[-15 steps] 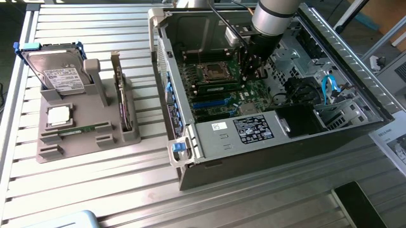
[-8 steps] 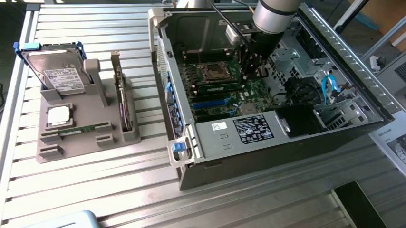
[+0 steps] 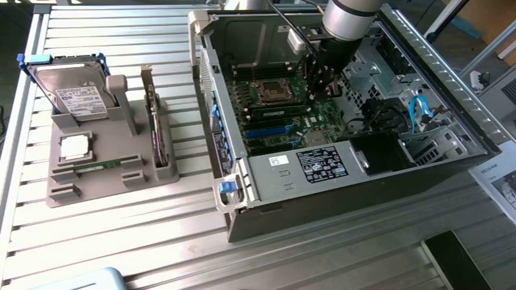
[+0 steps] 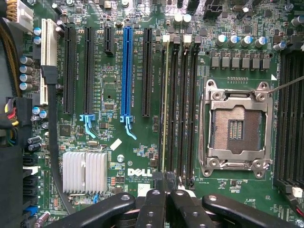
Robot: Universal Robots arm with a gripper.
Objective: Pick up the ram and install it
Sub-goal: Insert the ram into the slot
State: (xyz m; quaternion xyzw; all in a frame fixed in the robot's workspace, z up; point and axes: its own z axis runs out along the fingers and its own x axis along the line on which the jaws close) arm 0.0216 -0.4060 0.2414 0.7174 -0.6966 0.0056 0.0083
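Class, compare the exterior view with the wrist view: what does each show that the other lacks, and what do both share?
Exterior view alone: the grey holder beside the computer case, carrying a hard drive and a ram stick.

Wrist view alone: the silver heatsink and the Dell lettering.

Both: the motherboard, its empty processor socket, and a ram stick seated in a memory slot.

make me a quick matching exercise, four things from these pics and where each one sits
Things:
1. green ram stick
2. silver hard drive with blue frame
3. square empty processor socket
4. ribbed silver heatsink

Places:
A. upright in the grey holder outside the case
B. beside the Dell logo on the motherboard
C. in a motherboard slot under the gripper
D. inside a metal frame beside the black memory slots

Pairs: 1-C, 2-A, 3-D, 4-B
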